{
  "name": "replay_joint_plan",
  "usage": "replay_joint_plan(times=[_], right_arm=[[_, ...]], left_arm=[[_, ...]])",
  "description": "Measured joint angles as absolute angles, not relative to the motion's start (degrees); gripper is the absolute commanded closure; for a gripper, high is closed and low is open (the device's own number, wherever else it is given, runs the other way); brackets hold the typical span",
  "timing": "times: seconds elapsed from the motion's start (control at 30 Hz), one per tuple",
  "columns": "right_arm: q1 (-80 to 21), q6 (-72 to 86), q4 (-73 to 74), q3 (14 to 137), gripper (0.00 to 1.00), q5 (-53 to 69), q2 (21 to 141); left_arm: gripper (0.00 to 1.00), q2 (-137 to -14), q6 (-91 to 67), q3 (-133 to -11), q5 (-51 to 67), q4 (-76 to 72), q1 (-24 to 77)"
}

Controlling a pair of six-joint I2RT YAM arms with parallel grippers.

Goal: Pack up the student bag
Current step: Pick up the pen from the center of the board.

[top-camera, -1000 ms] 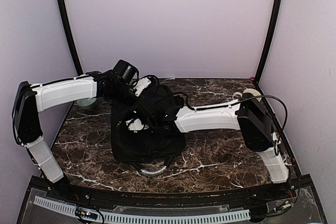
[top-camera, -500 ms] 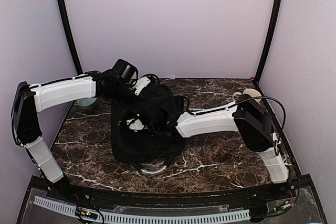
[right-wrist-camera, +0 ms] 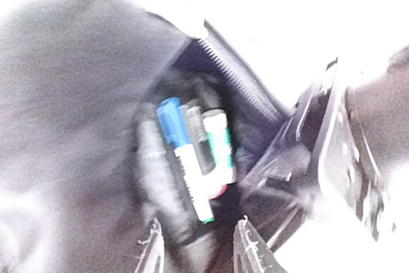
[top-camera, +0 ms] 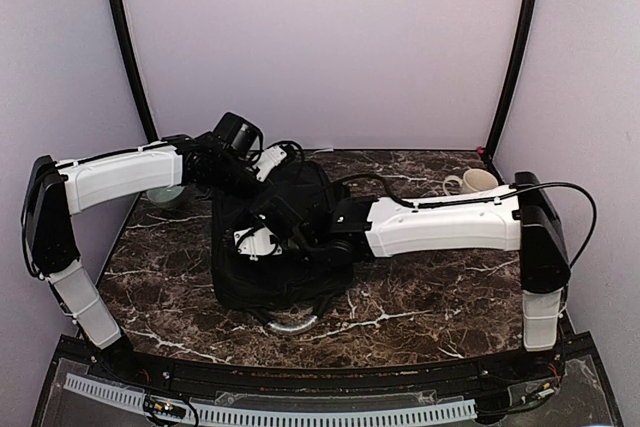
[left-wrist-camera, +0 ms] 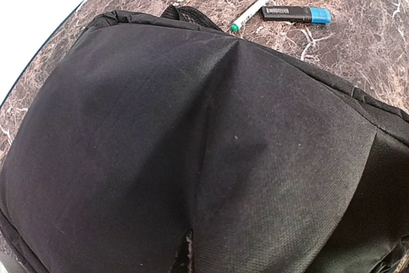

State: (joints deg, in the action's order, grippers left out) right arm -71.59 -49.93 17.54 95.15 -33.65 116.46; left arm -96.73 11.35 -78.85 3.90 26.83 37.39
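You had the bag (top-camera: 288, 282) lying left of centre on the table (top-camera: 420, 297), with the mug (top-camera: 478, 182) well apart from it at the right rear corner. In the left wrist view, a pen (left-wrist-camera: 257, 6) lay on the table just past the bag's edge, and a marker (left-wrist-camera: 296, 13) lay near it — the two touching. Your right gripper (right-wrist-camera: 198, 247) reached in from the right, into the bag's open mouth — inside, just ahead of its spread fingers, several markers (right-wrist-camera: 188, 171) lay side by side.

No legible text, possibly faint print on black marker (left-wrist-camera: 291, 13), too small to read
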Motion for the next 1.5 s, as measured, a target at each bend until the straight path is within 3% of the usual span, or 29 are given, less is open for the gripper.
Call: replay_joint_plan(times=[0.43, 1.03, 1.5], right_arm=[[-69.4, -38.6, 36.1, 79.0, 0.6, -13.5, 100.0], [-39.9, -29.8, 38.3, 64.0, 0.57, 11.0, 82.6], [-27.5, -24.9, 34.0, 49.8, 0.5, 15.9, 69.1]], left_arm=[[0.99, -96.7, 11.3, -78.8, 4.1, 26.9, 37.4], [0.99, -96.7, 11.2, -78.8, 3.8, 26.7, 37.5], [1.0, -96.6, 11.6, -78.8, 1.9, 26.7, 38.2]])
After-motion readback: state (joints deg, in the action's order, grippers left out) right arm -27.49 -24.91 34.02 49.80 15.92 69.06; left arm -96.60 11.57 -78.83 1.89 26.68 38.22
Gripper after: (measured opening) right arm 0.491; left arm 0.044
